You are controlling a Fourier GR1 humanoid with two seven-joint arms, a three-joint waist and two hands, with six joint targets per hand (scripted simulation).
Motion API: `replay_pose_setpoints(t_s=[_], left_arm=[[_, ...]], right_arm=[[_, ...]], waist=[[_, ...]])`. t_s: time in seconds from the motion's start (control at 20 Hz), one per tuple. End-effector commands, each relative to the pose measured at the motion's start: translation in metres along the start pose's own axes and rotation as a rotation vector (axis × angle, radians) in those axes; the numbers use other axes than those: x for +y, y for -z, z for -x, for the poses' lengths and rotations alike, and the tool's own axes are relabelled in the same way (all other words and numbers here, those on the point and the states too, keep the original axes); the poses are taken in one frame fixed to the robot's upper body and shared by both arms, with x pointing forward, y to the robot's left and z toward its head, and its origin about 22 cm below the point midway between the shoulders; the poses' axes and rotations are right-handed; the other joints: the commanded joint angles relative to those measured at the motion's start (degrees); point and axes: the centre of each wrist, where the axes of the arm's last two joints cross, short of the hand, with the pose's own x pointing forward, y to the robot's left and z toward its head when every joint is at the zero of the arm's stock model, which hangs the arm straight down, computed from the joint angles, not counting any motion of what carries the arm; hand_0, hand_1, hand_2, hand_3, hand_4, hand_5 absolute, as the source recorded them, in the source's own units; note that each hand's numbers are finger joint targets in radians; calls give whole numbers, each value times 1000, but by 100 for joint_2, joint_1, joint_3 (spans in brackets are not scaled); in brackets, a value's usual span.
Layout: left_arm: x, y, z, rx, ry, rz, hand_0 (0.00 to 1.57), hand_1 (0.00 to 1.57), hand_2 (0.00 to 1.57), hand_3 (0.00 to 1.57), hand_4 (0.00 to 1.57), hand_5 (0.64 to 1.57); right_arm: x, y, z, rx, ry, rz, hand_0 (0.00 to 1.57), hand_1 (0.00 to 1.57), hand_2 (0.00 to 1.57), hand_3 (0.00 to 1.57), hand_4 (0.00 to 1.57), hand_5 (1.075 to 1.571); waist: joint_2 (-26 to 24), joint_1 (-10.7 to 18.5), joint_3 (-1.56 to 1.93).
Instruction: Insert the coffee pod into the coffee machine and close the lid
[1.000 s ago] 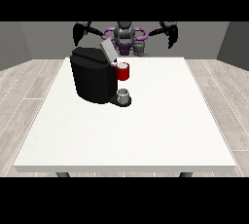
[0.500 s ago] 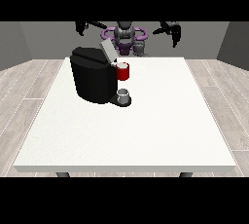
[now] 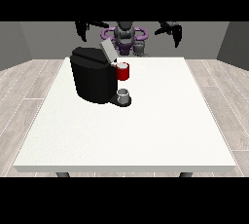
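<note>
Hand at the view's left (image 3: 82, 29) and hand at the view's right (image 3: 173, 32) both hang in the air beside the robot's shoulders, behind the far edge of the table. Neither touches anything. Whether either is open or closed cannot be told from this view.

Nearest the camera, the large white rectangular table (image 3: 131, 140) stretches away with its front half bare. Further back, left of centre, stands the bulky black coffee machine (image 3: 93, 78). On its low base sits a small grey cup-shaped thing (image 3: 124, 94), and it cannot be told for the pod. Above that is a red thing at the machine (image 3: 123, 71). The flat grey lid (image 3: 108, 52) stands tilted up, so the machine is open.

At the far edge, close to the robot's body, is another small grey thing (image 3: 140, 48), which may be the coffee pod but is too small to be sure of.

By my reading, the task is at step 1: nothing is held, and 2 jobs remain. The next move calls for a hand to come down onto the pod and grasp it.
</note>
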Motion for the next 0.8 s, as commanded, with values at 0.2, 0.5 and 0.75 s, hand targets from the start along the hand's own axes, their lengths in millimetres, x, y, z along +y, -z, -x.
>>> replay_pose_setpoints(t_s=[0.2,0.5,0.75], left_arm=[[2,-14,-26,-87,18,-8,0,0,0,0,371,1571],[17,-26,-42,-132,24,-55,0,0,0,0,377,1571],[5,-40,-23,-136,52,-69,0,0,0,0,368,1571]], right_arm=[[6,24,-18,2,69,1,0,0,0,0,149,1571],[33,33,-34,-5,47,-76,0,0,0,0,0,1571],[52,40,-48,-51,17,-116,0,0,0,0,0,1571]], waist=[[592,72,0],[790,-189,0],[978,-150,-1]])
